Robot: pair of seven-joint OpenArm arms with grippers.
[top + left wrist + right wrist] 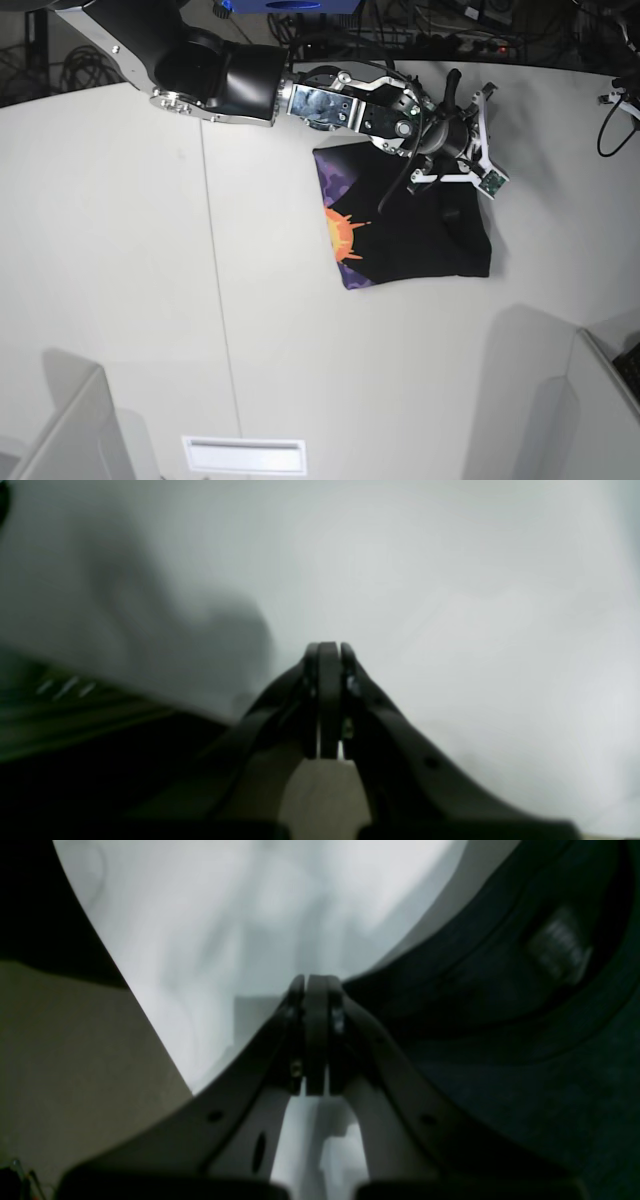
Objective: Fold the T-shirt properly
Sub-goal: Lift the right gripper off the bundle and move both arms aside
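Lying folded into a compact dark block on the white table (120, 250), the T-shirt (420, 235) shows its purple print and sun along one edge. Your right pincer (316, 985), jaws pressed together and empty, hangs over the shirt's far side, probably to smooth it. Your left pincer (328, 652) is likewise closed on nothing, over bare table.

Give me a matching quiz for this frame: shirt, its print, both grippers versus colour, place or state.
Things:
1. T-shirt
2. sun print
3. right gripper
4. left gripper

Descriptions:
a. orange-yellow, on a purple patch
b. shut, partly seen at the right edge of the base view
c. black, lying on the white table
d. shut, on the arm reaching over the shirt in the base view

Pairs: 1-c, 2-a, 3-d, 4-b
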